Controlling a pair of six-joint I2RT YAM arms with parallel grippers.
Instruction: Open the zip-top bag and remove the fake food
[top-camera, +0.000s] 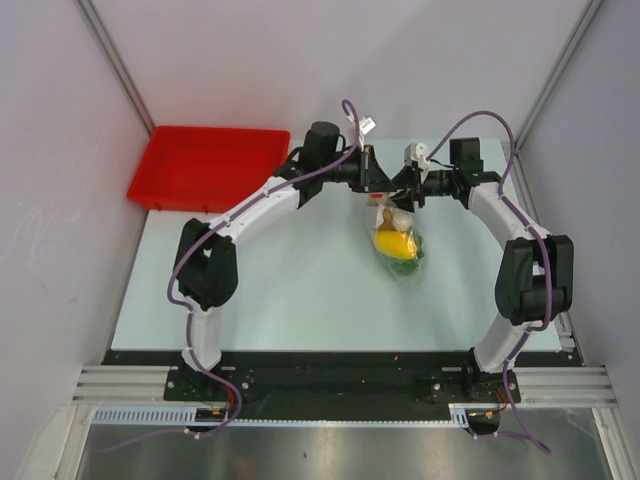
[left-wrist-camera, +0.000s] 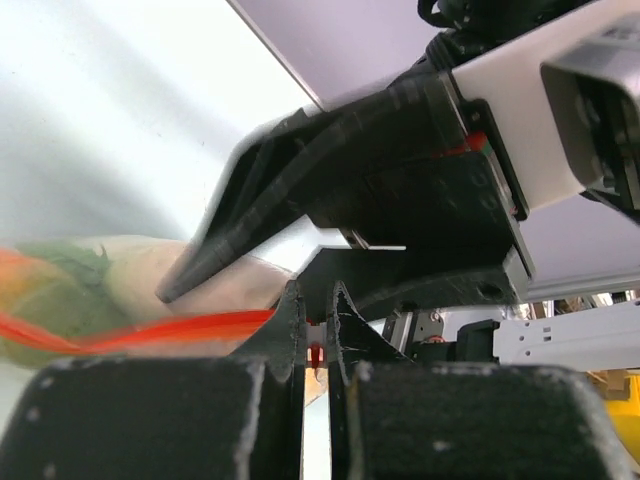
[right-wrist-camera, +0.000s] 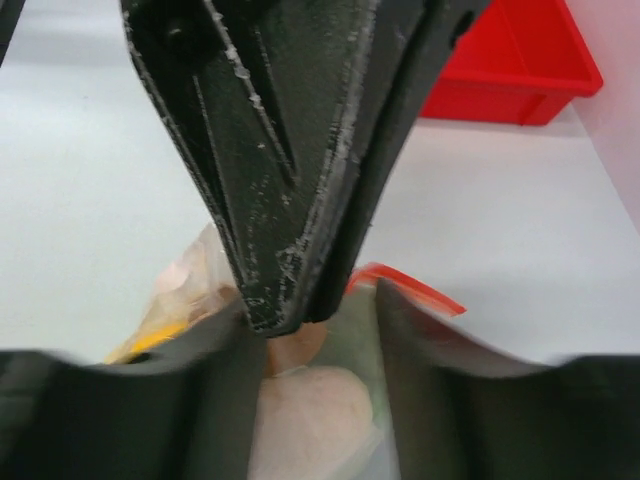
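Note:
The zip-top bag (top-camera: 398, 245) hangs over the table's far middle, holding the fake food: a yellow piece (top-camera: 391, 243), green lettuce (top-camera: 405, 266) and a white radish (right-wrist-camera: 310, 410). Both grippers meet at its mouth. My left gripper (top-camera: 377, 186) is shut on the red-orange zip strip (left-wrist-camera: 170, 328), and a bit of strip shows between its jaws in the left wrist view (left-wrist-camera: 318, 305). My right gripper (top-camera: 408, 188) stands open in the right wrist view (right-wrist-camera: 312, 305), its fingers on either side of the bag's top, the strip (right-wrist-camera: 410, 285) by its right finger.
A red tray (top-camera: 210, 165) sits at the far left corner and also shows in the right wrist view (right-wrist-camera: 510, 60). Grey walls close in left, right and back. The left gripper's fingers (right-wrist-camera: 290, 150) fill the upper right wrist view.

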